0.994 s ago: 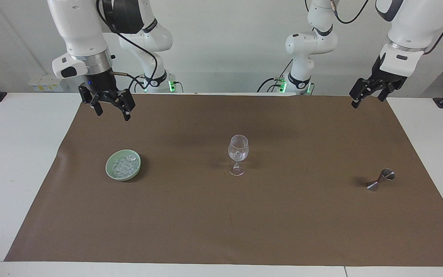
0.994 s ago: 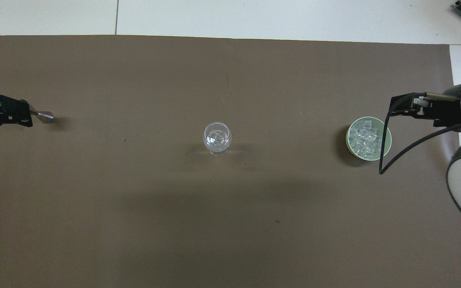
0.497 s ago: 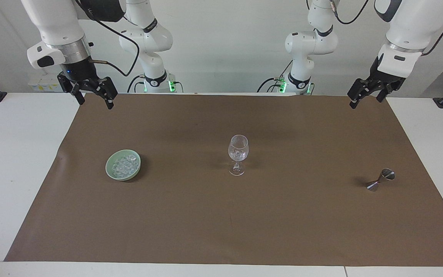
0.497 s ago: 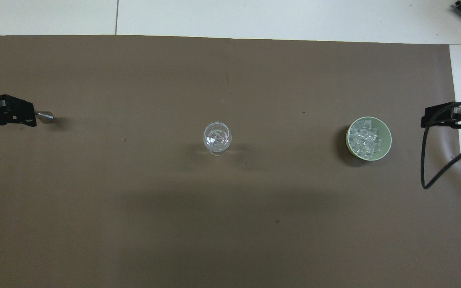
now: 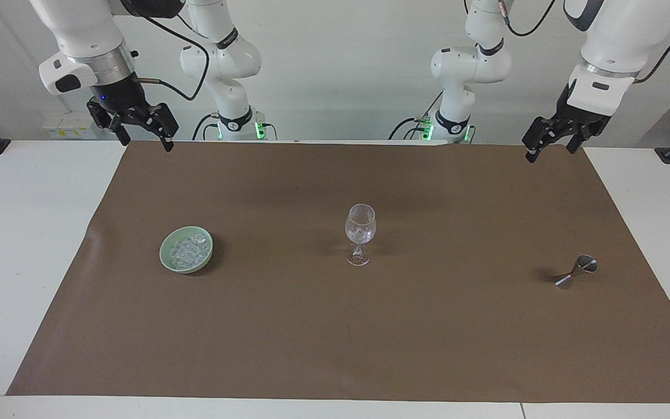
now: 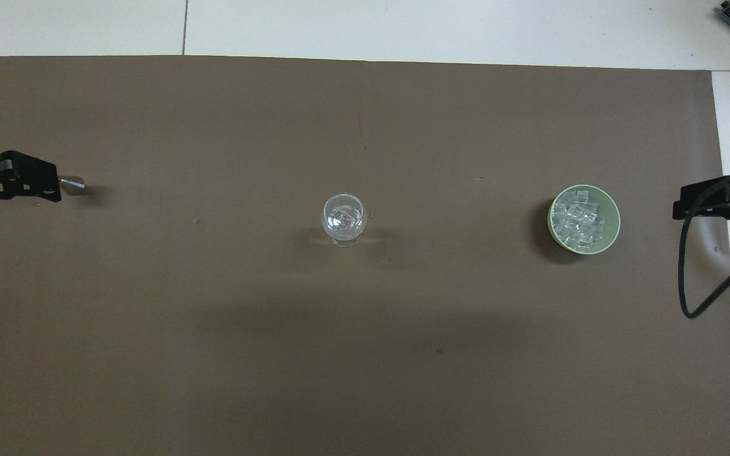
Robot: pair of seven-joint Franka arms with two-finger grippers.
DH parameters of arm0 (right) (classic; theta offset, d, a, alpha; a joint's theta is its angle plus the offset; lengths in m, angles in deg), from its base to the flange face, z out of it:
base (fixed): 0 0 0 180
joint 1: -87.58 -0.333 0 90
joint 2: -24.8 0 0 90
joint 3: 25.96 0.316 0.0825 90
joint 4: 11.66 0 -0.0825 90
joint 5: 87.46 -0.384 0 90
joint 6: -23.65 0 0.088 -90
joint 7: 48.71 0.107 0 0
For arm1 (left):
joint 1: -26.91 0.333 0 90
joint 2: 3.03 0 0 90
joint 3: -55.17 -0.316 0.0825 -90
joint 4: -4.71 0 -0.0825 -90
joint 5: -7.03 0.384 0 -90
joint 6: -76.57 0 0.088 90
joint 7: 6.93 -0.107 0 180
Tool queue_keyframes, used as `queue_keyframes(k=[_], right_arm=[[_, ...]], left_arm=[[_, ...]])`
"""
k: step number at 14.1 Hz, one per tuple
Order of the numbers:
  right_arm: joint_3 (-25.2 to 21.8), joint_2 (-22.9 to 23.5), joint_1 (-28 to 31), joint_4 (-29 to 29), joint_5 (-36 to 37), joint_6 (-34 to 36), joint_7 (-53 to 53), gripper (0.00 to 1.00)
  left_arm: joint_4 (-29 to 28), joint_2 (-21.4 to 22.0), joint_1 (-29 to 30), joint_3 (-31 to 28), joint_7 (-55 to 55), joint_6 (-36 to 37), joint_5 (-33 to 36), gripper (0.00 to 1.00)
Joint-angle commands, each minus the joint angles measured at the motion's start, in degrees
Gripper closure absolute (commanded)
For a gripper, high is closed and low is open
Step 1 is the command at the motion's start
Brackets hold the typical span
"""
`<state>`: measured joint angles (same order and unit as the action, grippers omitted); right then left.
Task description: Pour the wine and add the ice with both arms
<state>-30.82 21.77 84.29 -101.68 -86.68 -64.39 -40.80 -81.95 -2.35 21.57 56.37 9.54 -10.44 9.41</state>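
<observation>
A clear stemmed glass (image 5: 360, 233) (image 6: 343, 218) stands upright mid-mat, and glassy bits seem to lie in its bottom. The ice (image 5: 188, 250) (image 6: 577, 221) fills a pale green bowl (image 5: 163, 256) (image 6: 616, 218) toward the right arm's end. High over the mat's edge beside that bowl hangs my right gripper (image 5: 144, 141) (image 6: 713, 204), open and empty. My left gripper (image 5: 550, 152) (image 6: 19, 185) is also open and empty, raised over the mat's edge at the left arm's end. From overhead it partly covers a steel jigger (image 5: 576, 272) (image 6: 73, 184). The wine is out of view.
A brown mat (image 5: 346, 337) covers most of the white table (image 5: 21, 233). The jigger lies tilted on the mat toward the left arm's end. A black cable (image 6: 694, 272) loops down from the right arm past the mat's edge.
My right gripper has risen and drawn away from above the bowl toward the mat's edge at its own end. The left gripper has barely moved. Glass, bowl and jigger have not moved.
</observation>
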Motion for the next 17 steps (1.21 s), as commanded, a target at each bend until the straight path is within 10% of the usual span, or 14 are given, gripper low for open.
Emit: queue_keyframes(k=[1, 17], right_arm=[[-0.49, -1.36, 0.57, -0.86, -0.70, 0.66, -3.51, 0.00], [0.29, -2.24, 0.40, -0.77, 0.09, 2.60, -3.95, 0.00]], left_arm=[[1.49, -0.60, 2.00, 1.53, -0.38, 1.76, -0.88, 0.00], [-0.18, 3.10, 4.90, 7.15, -0.20, 3.25, -0.97, 0.00]])
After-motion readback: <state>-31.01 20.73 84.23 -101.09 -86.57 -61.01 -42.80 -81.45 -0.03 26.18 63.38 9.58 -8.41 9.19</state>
